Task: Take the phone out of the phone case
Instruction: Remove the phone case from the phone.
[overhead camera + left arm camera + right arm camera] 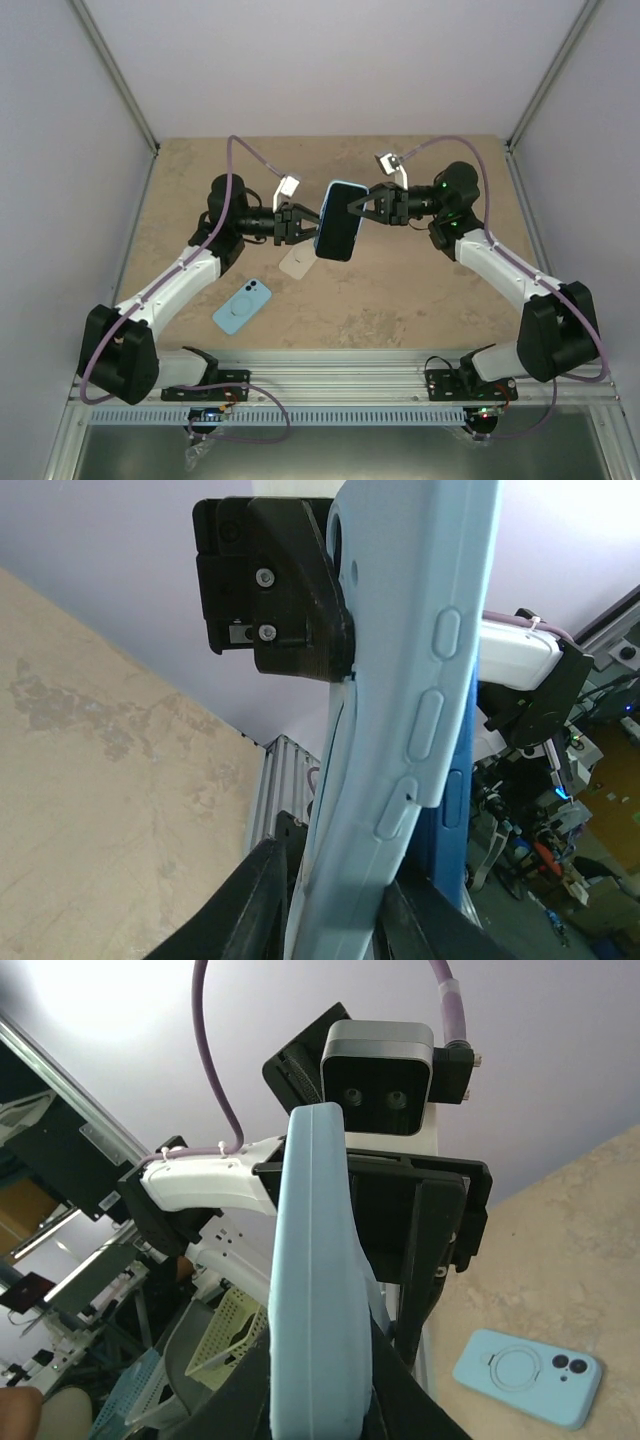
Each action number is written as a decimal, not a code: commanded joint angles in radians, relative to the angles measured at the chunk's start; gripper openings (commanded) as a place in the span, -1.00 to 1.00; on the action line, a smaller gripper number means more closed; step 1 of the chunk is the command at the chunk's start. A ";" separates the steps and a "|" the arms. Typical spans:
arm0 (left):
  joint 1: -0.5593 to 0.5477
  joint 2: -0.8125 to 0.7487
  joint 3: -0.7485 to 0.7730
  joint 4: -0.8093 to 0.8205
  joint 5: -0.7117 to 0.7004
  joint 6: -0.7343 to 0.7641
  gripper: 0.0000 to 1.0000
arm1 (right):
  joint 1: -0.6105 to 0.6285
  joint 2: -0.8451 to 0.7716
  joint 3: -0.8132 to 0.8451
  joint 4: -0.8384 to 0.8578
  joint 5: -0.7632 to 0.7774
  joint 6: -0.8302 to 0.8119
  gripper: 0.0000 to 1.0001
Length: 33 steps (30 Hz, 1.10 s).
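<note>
**Q:** Where is the phone?

**A:** The phone (341,222) shows a dark screen to the overhead camera. It sits inside a light-blue phone case (420,680), and the two are held up in the air, clear of the tan table (420,290).

**Q:** What holds the phone case?

**A:** The right arm does. The left gripper (308,226) meets the phone case's left long edge. In the left wrist view its jaws are closing on that edge, one dark finger on each face. The right gripper (354,208) meets the opposite long edge, and its jaws are clenched on the case's rim.

**Q:** Is the phone coming out?

**A:** It is hard to say. In the left wrist view a darker blue strip runs just behind the case's side wall, next to the raised button bumps. That strip may be the phone's own edge, but the angle is too tight to be sure.

**Q:** What else is near the phone case?

**A:** A pale flat item (298,263) lies on the table just below the phone case's lower left corner. Farther down and left, beside the left arm's white forearm, a second case (242,305) lies flat. It is also light blue, with a round ring on its back and camera holes at one corner.
</note>
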 commanded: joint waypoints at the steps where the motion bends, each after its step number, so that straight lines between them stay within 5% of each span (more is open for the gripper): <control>1: -0.019 -0.016 -0.022 0.156 0.006 -0.123 -0.56 | 0.018 0.020 0.039 -0.114 -0.029 -0.105 -0.99; 12: -0.019 0.032 -0.102 0.413 -0.040 -0.410 -0.97 | -0.053 0.085 0.069 -0.189 0.060 -0.068 -0.83; 19: -0.017 0.072 -0.105 0.486 -0.061 -0.497 -1.00 | -0.063 0.079 0.069 -0.202 0.079 -0.068 -0.11; 29: -0.006 0.070 -0.116 0.516 -0.080 -0.531 -1.00 | -0.130 0.066 0.075 -0.287 0.139 -0.128 0.59; 33: 0.015 0.067 -0.116 0.498 -0.100 -0.532 -1.00 | -0.158 0.049 0.092 -0.379 0.187 -0.203 0.73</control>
